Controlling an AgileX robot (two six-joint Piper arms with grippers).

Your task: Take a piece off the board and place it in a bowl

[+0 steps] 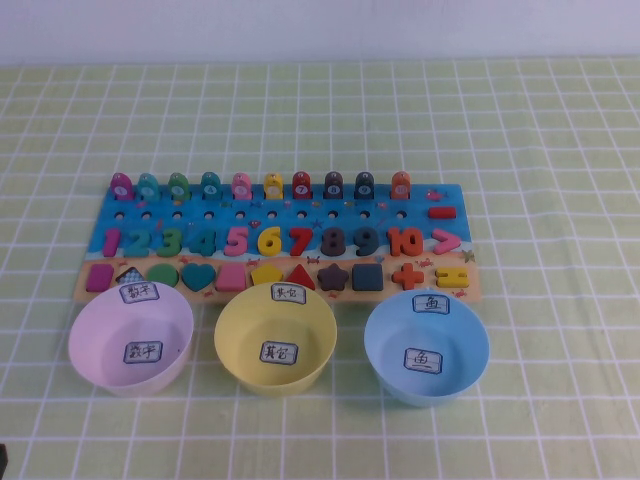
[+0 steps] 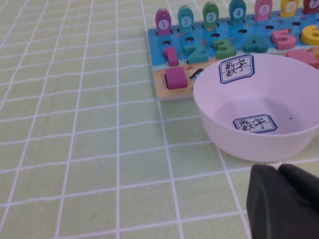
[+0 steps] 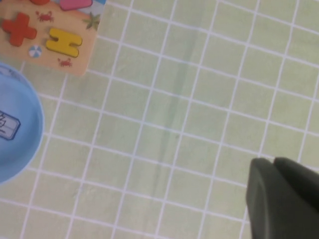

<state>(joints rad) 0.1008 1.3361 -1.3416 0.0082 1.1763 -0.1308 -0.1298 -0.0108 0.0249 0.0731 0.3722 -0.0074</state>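
Green checked tablecloth, white wall behind. Board (image 1: 280, 245) mid-table; orange-red fish piece (image 1: 400, 185) last in its far row, blue bowl (image 1: 427, 347) near edge. Left gripper (image 2: 284, 201) parked, right gripper (image 3: 284, 196) moving, both jaws look closed. Risk: tight row, fingers could knock the dark fish (image 1: 365, 184).

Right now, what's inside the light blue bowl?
Only a white handwritten label on the floor of the light blue bowl; no piece yet, which stands on the board. Nothing covers the inside. Left gripper is beside the pink bowl; right gripper is over bare cloth.
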